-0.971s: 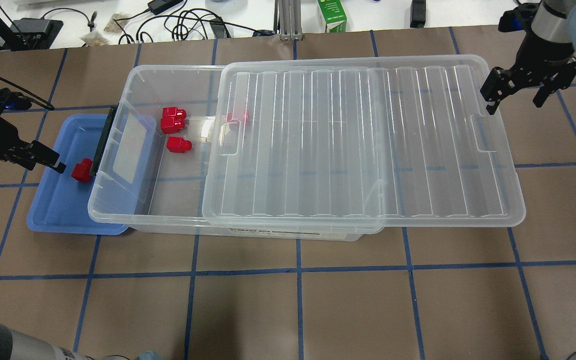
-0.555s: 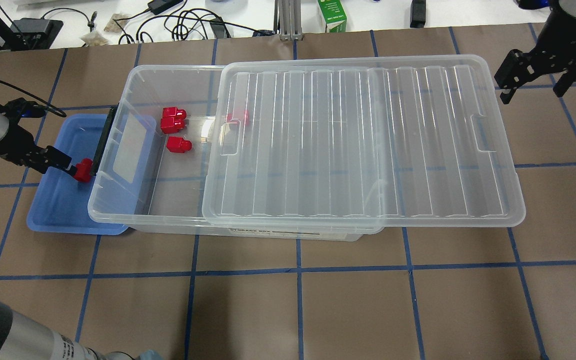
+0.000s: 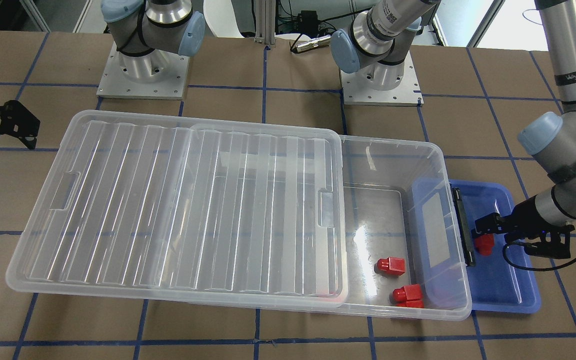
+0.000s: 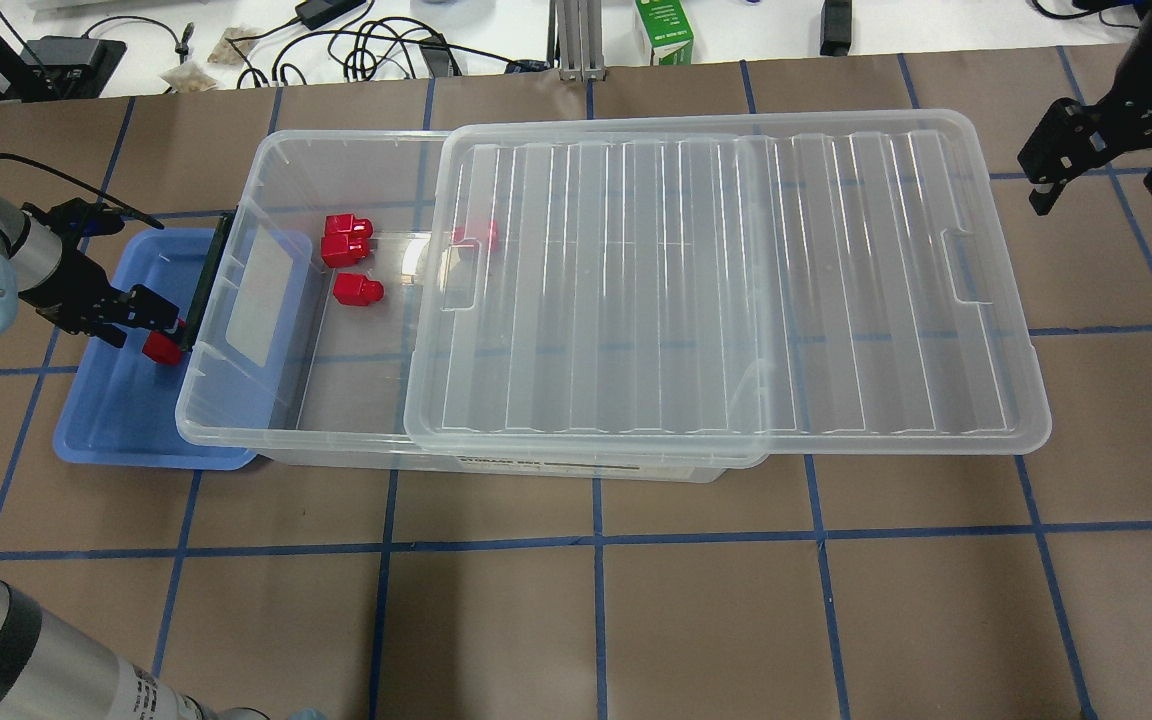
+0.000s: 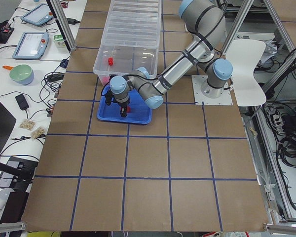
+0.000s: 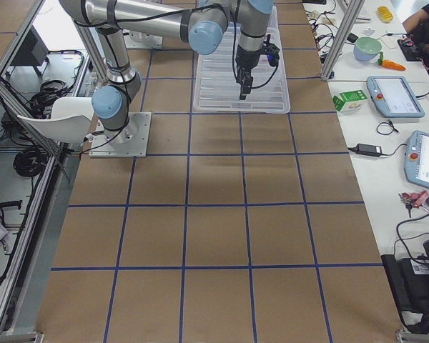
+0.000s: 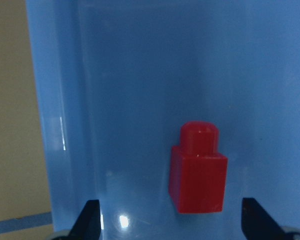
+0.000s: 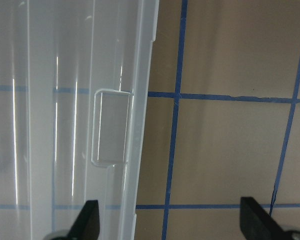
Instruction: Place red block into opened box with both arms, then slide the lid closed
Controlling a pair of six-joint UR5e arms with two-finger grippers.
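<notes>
left hand (image 4: 150, 323) now closer, spread astride the red block (image 4: 162, 347); right hand (image 4: 1097, 192), spread, farther off the lid (image 4: 716, 290)

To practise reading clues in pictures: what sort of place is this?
Most likely a robotics lab or test bench: a left arm and right arm bolted to a table with a blue tape grid, and control tablets and cables on side desks.

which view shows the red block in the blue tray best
Left wrist-mounted: the red block looms large, unobstructed, before the open left gripper. Overhead and front-facing show it small, partly covered; exterior left barely; others not.
</notes>
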